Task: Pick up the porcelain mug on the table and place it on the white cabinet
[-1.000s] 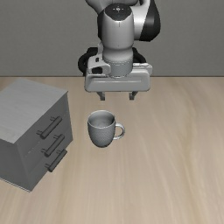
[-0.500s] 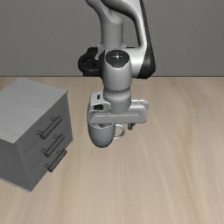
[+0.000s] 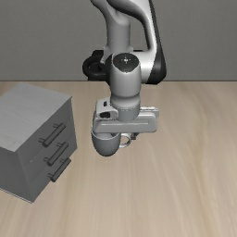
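Exterior view, biggest first: light wooden table top (image 3: 185, 171) spans the scene. White-and-black seven-joint robot arm (image 3: 127, 37) reaches down over the middle of it. Boxy white cabinet with three handled drawers (image 3: 28, 116) stands on the table at the exterior view's left, with its flat top bare. Grey two-finger claw (image 3: 123, 135) hangs low, wrist pointing straight down, with its wide palm bar covering most of what is below. Small grey porcelain mug (image 3: 105, 145) sits upright on the table directly under the claw. Its round body peeks out at the lower-left of the palm bar, and a bit of handle shows toward the exterior view's right. The mug is near the cabinet but clearly apart from it and not yet on it. Whether the claw is spread or pinching the mug cannot be told, because the palm bar hides the contact. Key relation: the cabinet top lies toward the exterior view's left of the claw and mug, and higher than the mug's rim. So the carry likely needs a lift first, then a sideways travel that way. Going too low risks clipping the cabinet's near edge.
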You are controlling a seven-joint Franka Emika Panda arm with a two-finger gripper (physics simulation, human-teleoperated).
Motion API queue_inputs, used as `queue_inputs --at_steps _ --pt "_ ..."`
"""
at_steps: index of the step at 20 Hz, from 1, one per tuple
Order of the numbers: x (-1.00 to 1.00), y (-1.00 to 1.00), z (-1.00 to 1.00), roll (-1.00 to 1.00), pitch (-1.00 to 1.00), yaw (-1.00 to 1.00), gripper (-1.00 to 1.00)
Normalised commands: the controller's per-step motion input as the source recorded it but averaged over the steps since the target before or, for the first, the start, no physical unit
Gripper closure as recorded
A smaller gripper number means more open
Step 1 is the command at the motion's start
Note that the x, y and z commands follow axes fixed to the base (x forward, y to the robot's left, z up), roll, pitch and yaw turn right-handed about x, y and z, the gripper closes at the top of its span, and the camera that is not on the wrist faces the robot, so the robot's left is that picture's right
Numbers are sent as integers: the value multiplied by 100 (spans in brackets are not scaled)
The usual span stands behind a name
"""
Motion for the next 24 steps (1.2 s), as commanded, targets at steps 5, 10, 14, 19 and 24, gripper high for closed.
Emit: queue_inputs --at_steps 5,10,14,19,24 --pt "0 0 100 0 0 0 100" --pt "0 0 100 0 0 0 100" --pt "0 0 100 0 0 0 100" --pt "0 0 100 0 0 0 100" --pt "0 -100 0 0 0 0 100"
